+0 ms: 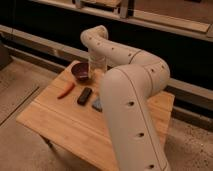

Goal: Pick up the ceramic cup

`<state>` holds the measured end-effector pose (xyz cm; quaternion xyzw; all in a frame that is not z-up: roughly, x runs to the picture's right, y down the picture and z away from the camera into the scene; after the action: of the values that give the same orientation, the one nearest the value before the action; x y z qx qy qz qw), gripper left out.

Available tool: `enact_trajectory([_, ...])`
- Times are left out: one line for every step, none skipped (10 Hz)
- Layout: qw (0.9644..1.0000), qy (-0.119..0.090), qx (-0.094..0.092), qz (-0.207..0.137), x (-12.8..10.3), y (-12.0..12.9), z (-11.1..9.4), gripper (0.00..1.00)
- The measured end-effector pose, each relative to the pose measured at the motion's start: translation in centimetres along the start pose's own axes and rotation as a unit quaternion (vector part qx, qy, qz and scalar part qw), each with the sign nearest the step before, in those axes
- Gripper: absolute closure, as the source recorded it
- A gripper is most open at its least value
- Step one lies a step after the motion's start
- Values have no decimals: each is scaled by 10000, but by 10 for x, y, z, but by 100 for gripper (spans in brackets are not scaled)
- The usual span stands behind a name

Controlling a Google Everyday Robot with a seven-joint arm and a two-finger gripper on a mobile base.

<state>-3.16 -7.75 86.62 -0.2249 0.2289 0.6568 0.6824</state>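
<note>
Wooden table [60,125] on a speckled floor, dark wall and a ledge behind, dim light. White arm [130,100] fills the right foreground. It rises, bends over the table's right side and hooks down at the far edge, a reach from above, presumably so the items in the middle stay untouched.

Dark maroon bowl [81,71] sits near the far edge, upright. It is not the target, just a neighbour to avoid. Black bar [84,95], remote-like, lies flat nearer the middle. Grey-blue flat item [96,104] lies just beside it, partly cut off by the arm. Red-orange stick shape [66,90], maybe a pepper, lies left of the bar. All three are well apart from the far-edge spot.

Gripper [96,64] points straight down just right of the bowl, well above the table. Cannot tell if it is open or closed, or whether it has anything.

Ceramic cup [97,74]: only a pale patch at the gripper's lower end, just beside the bowl, mostly hidden. Judging by the pose, the step is lining up on the cup. No lift is visible. Risk: the bowl is so close that it could get nudged.
</note>
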Motion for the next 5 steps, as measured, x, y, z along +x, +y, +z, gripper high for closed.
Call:
enact_trajectory([10000, 82, -1, 39, -1, -6, 7, 35])
enact_trajectory([9999, 137, 6, 58, -1, -9, 12, 37])
enact_trajectory([9998, 173, 19, 61, -2, -12, 15, 42])
enact_trajectory([9997, 240, 73, 30, -2, -16, 22, 56])
enact_trajectory([9995, 285, 106, 0, -1, -18, 25, 64])
